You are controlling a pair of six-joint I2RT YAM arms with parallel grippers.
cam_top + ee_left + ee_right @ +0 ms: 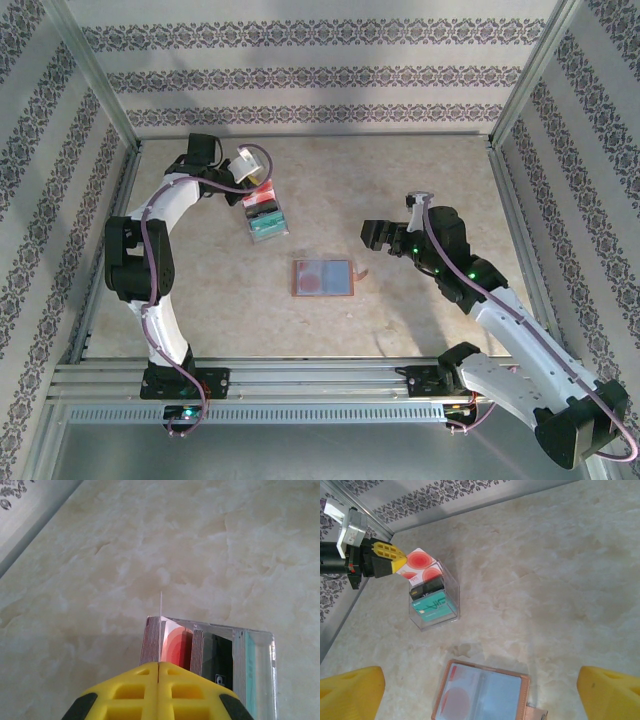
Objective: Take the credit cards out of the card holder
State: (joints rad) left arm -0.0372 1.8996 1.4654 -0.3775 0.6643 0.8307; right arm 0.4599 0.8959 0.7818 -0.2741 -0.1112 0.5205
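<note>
- My left arm is bending far out, left pincer [402, 562] clamping a credit card [421, 560] over the clear box [437, 615].
- My right pincer [375, 237] is hovering wide, card holder [322, 276] lying open beneath.

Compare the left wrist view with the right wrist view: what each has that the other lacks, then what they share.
Left wrist: the thin edge of the credit card clamped in the shut left hand. Right wrist: the open card holder, framed by the open right hand. Both: the clear box of stacked cards, the left hand, the table.
</note>
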